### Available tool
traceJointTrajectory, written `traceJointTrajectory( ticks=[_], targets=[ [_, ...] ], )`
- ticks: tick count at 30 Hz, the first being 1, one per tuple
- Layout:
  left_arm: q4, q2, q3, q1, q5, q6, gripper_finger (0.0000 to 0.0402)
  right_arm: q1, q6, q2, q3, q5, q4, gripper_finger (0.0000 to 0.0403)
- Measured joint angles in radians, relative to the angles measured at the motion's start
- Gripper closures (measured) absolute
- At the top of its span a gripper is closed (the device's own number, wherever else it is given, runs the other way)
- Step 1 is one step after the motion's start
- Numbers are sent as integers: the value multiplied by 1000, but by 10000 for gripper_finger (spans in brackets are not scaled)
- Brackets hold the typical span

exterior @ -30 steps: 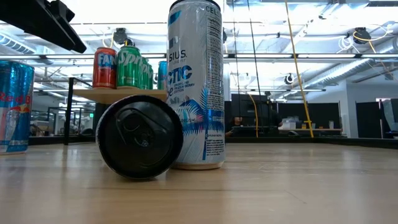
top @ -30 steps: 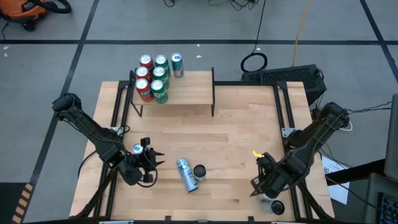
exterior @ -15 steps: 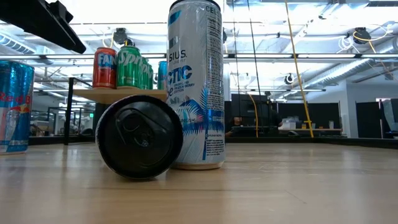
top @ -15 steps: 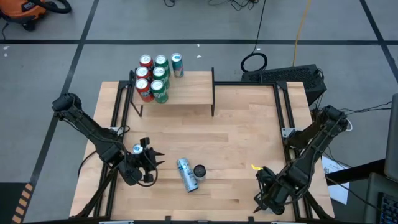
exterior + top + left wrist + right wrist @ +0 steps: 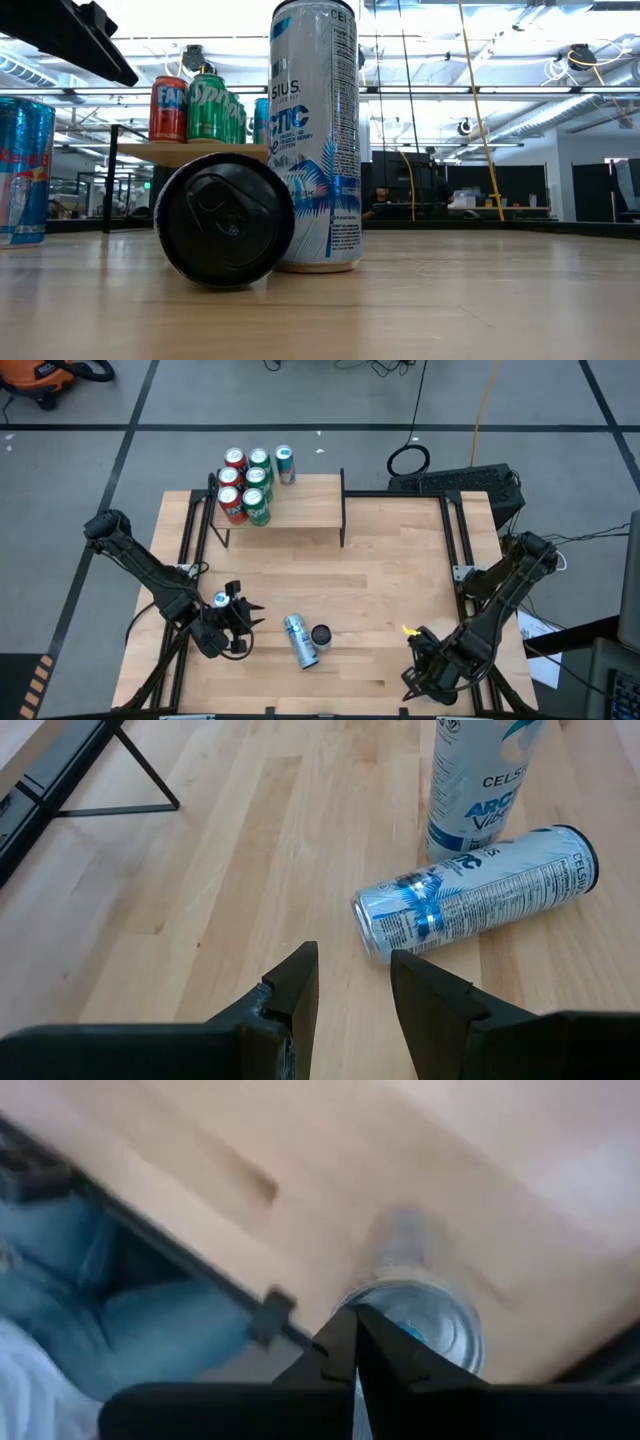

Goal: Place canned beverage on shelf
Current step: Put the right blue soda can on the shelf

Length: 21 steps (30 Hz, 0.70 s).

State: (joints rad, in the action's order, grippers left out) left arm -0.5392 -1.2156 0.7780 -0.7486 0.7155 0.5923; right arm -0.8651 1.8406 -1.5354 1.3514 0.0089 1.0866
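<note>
Canned beverages are sitting in four places. Seven are standing upright in a cluster at the left end of the shelf (image 5: 300,508), a small light-wood board on black uprights at the far side of the tabletop (image 5: 380,575): red cans (image 5: 233,506) and green cans (image 5: 258,507), with a teal-topped can (image 5: 285,465) at the back edge. In the low view one red label is reading "FA…" and a green one is showing "Spr…" lettering.

Two slim white-and-blue Celsius cans are resting on the bare tabletop near its front centre. The standing Celsius can (image 5: 315,135) is upright, its long axis vertical, and its label is reading "CELSIUS" and "ARCTIC"; the left wrist view is giving "CELS… ARC… Vibe". The lying Celsius can (image 5: 475,892) is on its side just beside the upright one, long axis flat on the wood and running roughly front to back in the high view, its dark end (image 5: 224,222) facing the low camera.

A blue-and-silver Red Bull can (image 5: 22,170) is standing upright by the left gripper (image 5: 238,622), near the front-left of the tabletop. That gripper is holding its fingers (image 5: 290,995) parted by a narrow gap with nothing between them, aimed towards the lying can.

The right gripper (image 5: 353,1342) is hanging at the front-right corner of the tabletop, fingers pressed together and empty, above a blurred round can top (image 5: 420,1320); whether it is touching cannot be told.
</note>
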Motion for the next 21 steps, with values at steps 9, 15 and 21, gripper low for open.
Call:
traceJointTrajectory(
  ticks=[9,15,21],
  targets=[
    [0,0,0,0,0,-3,272,0,157,0,0,171,47,403],
    [0,0,0,0,0,-5,272,0,188,-1,-1,210,89,403],
    [0,0,0,1,0,-3,272,-6,117,-1,-1,226,81,401]
  ],
)
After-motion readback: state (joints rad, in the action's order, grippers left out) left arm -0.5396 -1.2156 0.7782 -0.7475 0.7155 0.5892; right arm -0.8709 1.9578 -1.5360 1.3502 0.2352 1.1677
